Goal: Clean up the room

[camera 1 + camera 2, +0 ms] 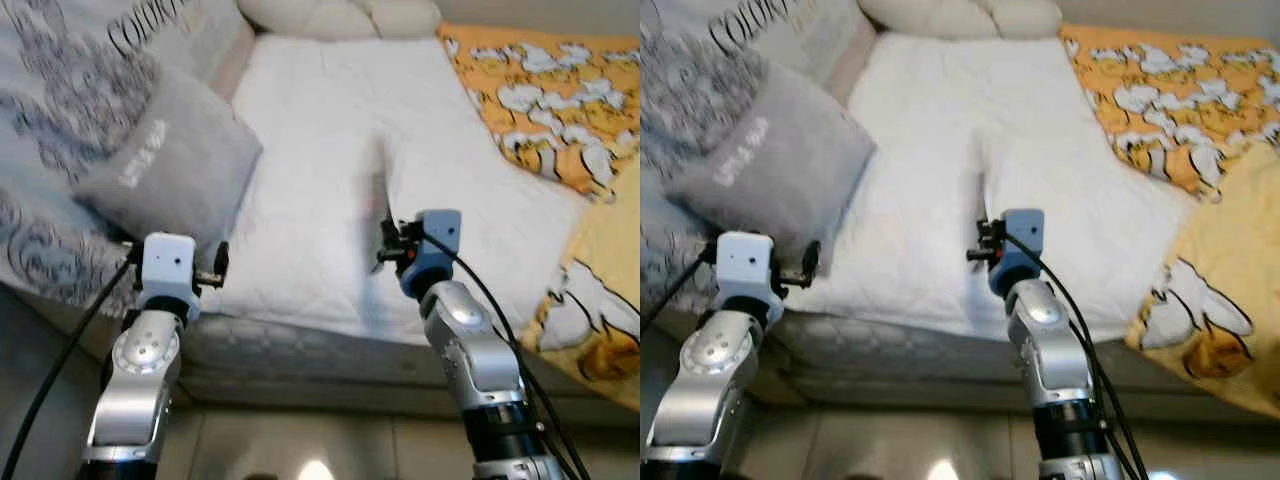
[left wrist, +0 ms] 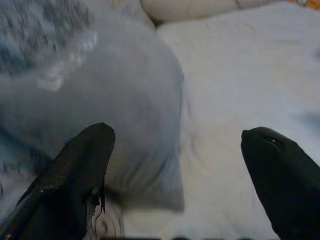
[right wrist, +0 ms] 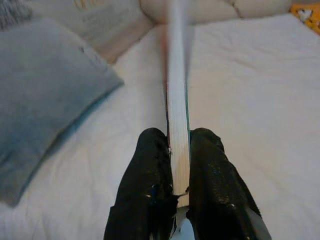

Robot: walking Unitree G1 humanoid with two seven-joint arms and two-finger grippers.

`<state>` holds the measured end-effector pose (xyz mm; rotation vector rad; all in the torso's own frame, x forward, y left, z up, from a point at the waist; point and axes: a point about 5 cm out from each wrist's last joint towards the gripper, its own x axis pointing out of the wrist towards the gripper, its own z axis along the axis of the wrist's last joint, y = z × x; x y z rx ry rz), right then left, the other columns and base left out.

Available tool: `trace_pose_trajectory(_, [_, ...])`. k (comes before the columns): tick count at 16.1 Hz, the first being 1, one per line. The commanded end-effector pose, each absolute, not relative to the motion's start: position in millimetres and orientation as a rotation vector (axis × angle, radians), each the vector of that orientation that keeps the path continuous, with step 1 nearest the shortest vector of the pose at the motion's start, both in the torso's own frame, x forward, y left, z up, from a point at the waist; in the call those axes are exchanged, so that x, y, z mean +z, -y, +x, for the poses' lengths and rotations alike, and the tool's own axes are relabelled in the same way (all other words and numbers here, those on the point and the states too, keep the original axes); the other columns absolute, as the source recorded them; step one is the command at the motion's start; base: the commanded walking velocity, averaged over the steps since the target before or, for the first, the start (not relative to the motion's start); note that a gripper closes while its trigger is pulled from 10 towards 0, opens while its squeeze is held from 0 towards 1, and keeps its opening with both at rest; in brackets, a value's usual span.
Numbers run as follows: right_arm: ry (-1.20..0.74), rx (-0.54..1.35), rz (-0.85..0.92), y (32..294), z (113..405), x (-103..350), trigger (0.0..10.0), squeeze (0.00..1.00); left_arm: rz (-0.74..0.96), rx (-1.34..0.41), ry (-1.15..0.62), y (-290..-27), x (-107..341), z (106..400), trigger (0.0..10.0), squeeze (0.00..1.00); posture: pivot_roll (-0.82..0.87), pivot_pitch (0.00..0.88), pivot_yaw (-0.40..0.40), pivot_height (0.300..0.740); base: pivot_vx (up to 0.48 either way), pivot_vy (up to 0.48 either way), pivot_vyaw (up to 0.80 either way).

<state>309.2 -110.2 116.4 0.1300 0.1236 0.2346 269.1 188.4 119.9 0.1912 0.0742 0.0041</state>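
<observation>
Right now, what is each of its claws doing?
Left gripper: open, holding nothing, by the grey pillow.
Right gripper: shut on a thin book over the bed.

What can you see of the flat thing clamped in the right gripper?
The flat thing is thin, pale and white along its edge, possibly a book or a board; its faces are not visible, so I cannot tell which. It is seen edge-on, pinched between the two black fingers of the right gripper near its lower end and extending away from them. It is held above the white bedsheet, apparently not touching it. Its far end is blurred.
</observation>
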Motion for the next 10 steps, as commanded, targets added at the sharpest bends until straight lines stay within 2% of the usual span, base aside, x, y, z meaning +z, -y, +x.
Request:
trace_pose_trajectory(1, [-0.072, 0.222, 0.141, 117.2, 311.1, 125.8, 10.0, 0.0, 0.186, -0.029, -0.069, -179.7, 121.2, 269.6, 10.0, 0.4, 0.06, 0.0, -0.012, 0.74, 0.356, 0.0, 0.0])
trace_pose_trajectory(10, [-0.086, 0.262, 0.119, 111.0, 312.1, 123.8, 10.0, 0.0, 0.187, -0.03, -0.074, -180.6, 120.9, 267.4, 10.0, 0.4, 0.06, 0.0, -0.014, 0.74, 0.355, 0.0, 0.0])
